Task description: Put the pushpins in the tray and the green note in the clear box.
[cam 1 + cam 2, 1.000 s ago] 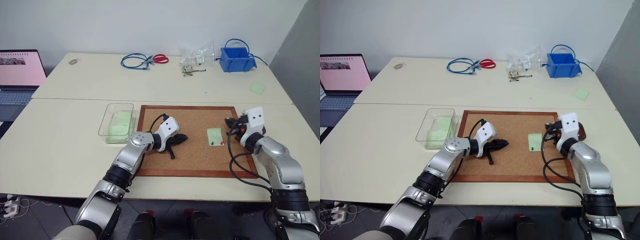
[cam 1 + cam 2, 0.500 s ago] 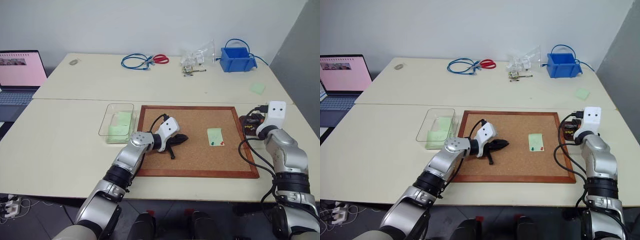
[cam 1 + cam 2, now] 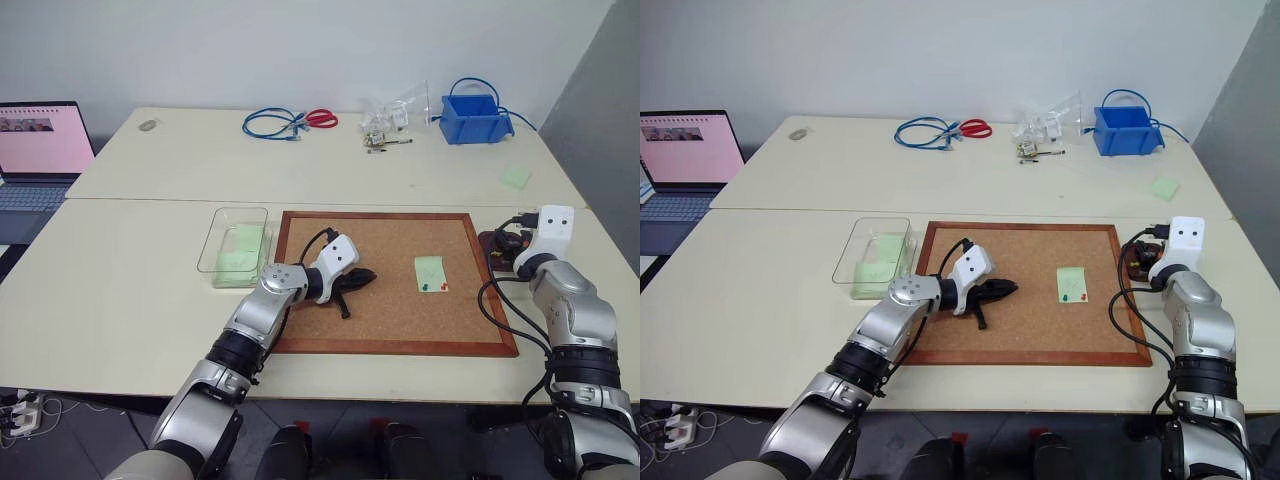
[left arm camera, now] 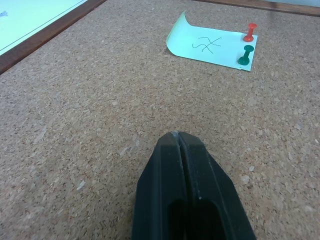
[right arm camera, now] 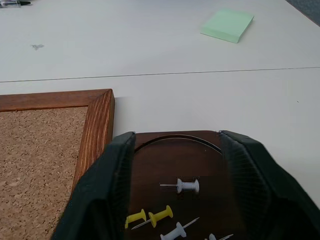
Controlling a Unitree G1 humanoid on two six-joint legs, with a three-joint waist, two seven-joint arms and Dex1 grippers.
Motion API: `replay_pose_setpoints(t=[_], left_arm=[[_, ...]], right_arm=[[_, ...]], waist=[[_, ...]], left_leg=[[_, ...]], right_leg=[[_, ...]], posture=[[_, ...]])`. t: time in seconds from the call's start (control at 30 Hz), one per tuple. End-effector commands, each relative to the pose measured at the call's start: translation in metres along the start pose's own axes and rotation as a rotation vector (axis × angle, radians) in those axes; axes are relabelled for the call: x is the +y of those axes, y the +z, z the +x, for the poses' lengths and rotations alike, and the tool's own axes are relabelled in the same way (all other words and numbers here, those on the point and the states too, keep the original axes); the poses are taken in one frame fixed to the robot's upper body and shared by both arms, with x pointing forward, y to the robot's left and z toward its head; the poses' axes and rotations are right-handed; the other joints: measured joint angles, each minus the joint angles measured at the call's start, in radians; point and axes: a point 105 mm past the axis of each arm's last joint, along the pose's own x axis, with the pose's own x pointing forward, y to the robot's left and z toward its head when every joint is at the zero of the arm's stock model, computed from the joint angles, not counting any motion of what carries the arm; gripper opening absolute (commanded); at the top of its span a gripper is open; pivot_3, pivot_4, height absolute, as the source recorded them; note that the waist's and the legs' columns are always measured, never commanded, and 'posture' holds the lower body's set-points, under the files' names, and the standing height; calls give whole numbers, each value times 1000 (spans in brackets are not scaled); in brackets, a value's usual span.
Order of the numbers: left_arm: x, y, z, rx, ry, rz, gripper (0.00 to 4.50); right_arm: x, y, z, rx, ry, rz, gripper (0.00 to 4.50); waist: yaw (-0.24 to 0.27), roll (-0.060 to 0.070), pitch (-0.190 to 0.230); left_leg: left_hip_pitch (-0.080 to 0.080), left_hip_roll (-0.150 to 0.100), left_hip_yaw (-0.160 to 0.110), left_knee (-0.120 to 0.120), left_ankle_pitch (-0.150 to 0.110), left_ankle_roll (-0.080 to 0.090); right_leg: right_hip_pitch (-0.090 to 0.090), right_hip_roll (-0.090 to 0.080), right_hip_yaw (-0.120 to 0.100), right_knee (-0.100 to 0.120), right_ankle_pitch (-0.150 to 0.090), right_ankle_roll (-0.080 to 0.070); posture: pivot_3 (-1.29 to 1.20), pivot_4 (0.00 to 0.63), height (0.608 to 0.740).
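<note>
Right end effector (image 5: 175, 165) spread open over tray (image 5: 200, 150) just right of corkboard (image 3: 390, 275). Green note (image 3: 429, 272) on corkboard, red and green pushpins (image 4: 247, 44) in it; clear box (image 3: 235, 245) left of corkboard. Left end effector (image 4: 179, 142) closed, empty.

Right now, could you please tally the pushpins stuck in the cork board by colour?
Red pushpin: 1
Green pushpin: 1
Total: 2, both stuck through the green note on the cork board.
</note>
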Motion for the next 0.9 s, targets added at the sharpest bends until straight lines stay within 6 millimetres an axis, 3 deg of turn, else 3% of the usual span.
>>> replay_pose_setpoints(t=[0.03,0.17,0.27,0.43,0.5,0.9], left_arm=[[-5,-24,1,92,-14,-30,0],[-5,-24,1,92,-17,-29,0],[-5,-24,1,95,-21,-29,0],[-4,-24,1,98,-24,-29,0],[-4,-24,1,98,-24,-27,0],[-3,-25,-1,103,-25,-23,0]], right_arm=[[1,23,-12,-82,35,-109,3719],[21,29,-26,-116,172,-247,3719],[50,33,-48,-141,382,-271,3719],[79,18,-79,-86,643,-261,3719],[91,-2,-86,-14,717,-270,3719],[94,-34,-89,75,719,-241,3719]], waist=[[1,0,0],[0,2,-1],[0,2,-1],[1,2,-1],[1,2,-1],[1,2,-1]], left_leg=[[0,0,0,0,0,0],[0,0,0,0,0,0],[0,0,0,0,0,0],[-1,0,-2,-1,0,0],[0,0,-2,0,0,0],[0,1,-2,-1,0,0]], right_leg=[[0,0,0,0,0,0],[0,0,0,-1,0,0],[1,0,0,-2,0,1],[2,1,-1,-5,1,1],[2,1,-1,-5,1,1],[2,1,-2,-6,1,2]], posture=[[0,150,740],[0,150,740],[0,150,740],[0,150,740],[0,150,740],[0,150,740]])
